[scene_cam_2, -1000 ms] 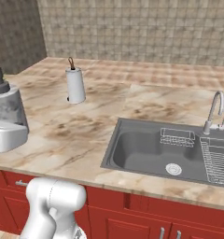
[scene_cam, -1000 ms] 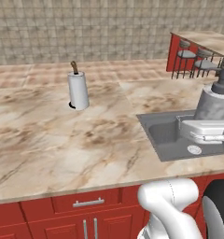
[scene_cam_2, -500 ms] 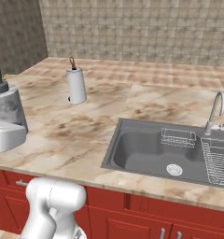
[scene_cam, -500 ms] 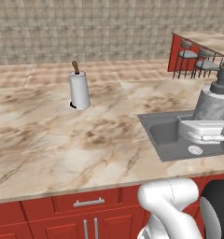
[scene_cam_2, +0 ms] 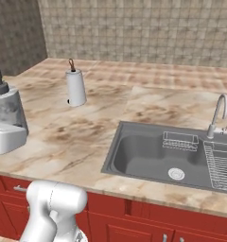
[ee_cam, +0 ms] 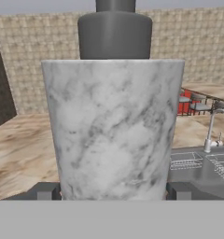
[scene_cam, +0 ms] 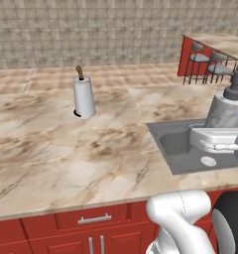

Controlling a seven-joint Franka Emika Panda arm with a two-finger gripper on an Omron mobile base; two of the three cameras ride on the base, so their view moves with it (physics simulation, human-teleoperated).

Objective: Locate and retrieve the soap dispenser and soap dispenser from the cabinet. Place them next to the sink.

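Observation:
My gripper (ee_cam: pixel 113 190) is shut on the white-grey marbled soap dispenser (ee_cam: pixel 114 126), one dark fingertip (ee_cam: pixel 46 190) at each side of its base. The bottle stands upright with its dark grey pump on top. In the left base view the soap dispenser (scene_cam: pixel 224 110) sits above the white hand of the gripper (scene_cam: pixel 217 136) at the right edge, in front of the sink (scene_cam: pixel 176 145). The right base view has the soap dispenser (scene_cam_2: pixel 7 109) and gripper (scene_cam_2: pixel 4 131) at the far left, well left of the sink (scene_cam_2: pixel 116 147). Red cabinets are in view below the counter.
A white paper-towel roll (scene_cam: pixel 84 97) stands on the marble counter (scene_cam: pixel 66 149) behind and left of the sink. A curved chrome tap (scene_cam_2: pixel 218 113) and a wire rack (scene_cam_2: pixel 221 163) sit at the sink's right. Bar stools (scene_cam: pixel 205 67) stand by a red counter at the far right.

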